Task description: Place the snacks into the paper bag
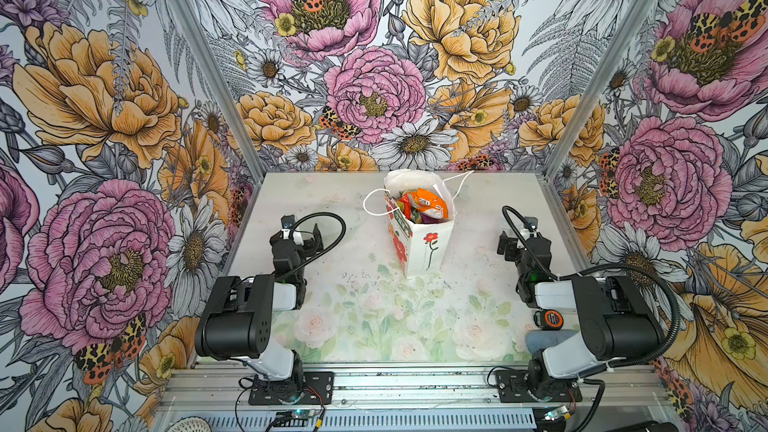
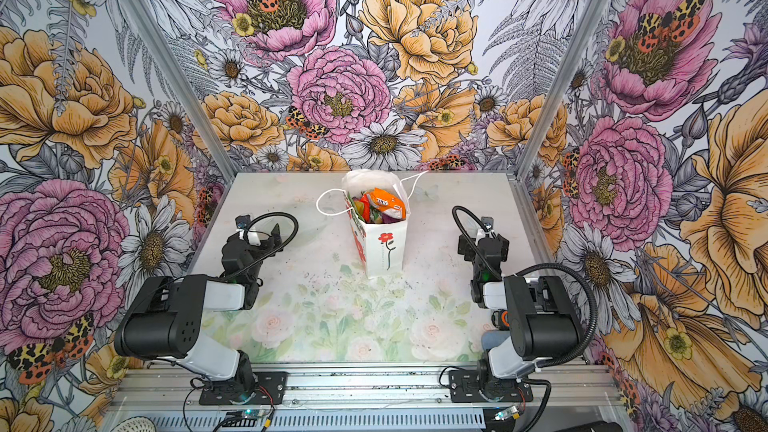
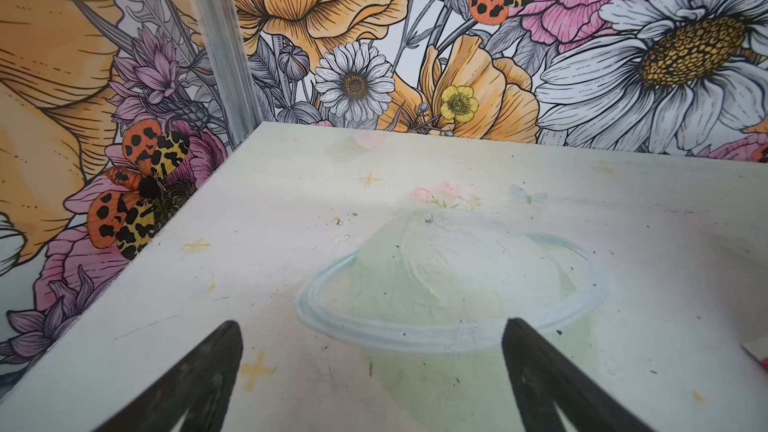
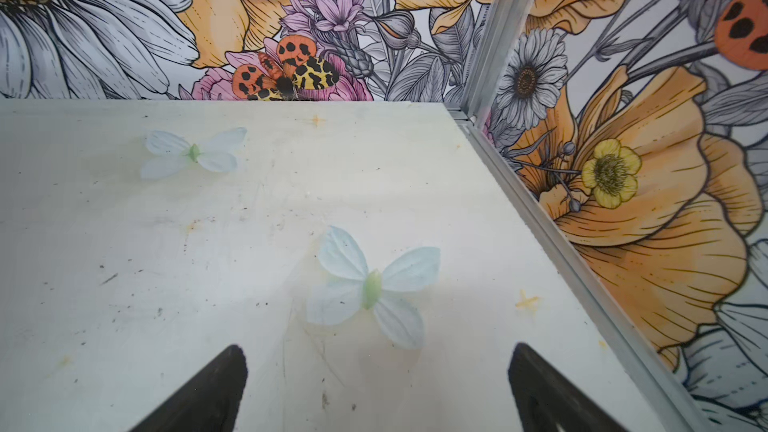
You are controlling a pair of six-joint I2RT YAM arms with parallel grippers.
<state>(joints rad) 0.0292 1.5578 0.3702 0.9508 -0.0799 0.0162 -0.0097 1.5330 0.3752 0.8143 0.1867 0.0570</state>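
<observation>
Bold floral wallpaper covers the three walls around a pale table (image 1: 353, 284) printed with faint roses. The paper bag (image 1: 430, 249) stands upright near the middle of it, mouth open to the ceiling, long axis vertical, its cord handles flopped outward. The snacks (image 1: 419, 205) are inside, heaped up to the rim, with an orange packet (image 1: 428, 200) lying on top. No packet shows loose on the table in either top view, so the filling looks finished, or nearly so.

The left gripper (image 1: 305, 238) hangs to the left of the bag and the right gripper (image 1: 517, 234) to its right. Both are well apart from the bag, which stands between them, and neither is plainly nearer. Both point past the bag toward the back wall. Any further drop would have to come in from above, over the rim. In the wrist views, the left gripper (image 3: 372, 334) and the right gripper (image 4: 378, 359) each have their jaws spread wide, with only bare table between them.

How many packets lie under the orange one cannot be made out. On the near right of the bag, an orange-black tape measure (image 1: 550, 318) sits beside the right arm and a grey-blue case (image 1: 540, 340) sits partly hidden behind it, so that patch of table cannot be checked. A white-and-red sliver at the edge of the left wrist view may be the bag; I cannot tell.
</observation>
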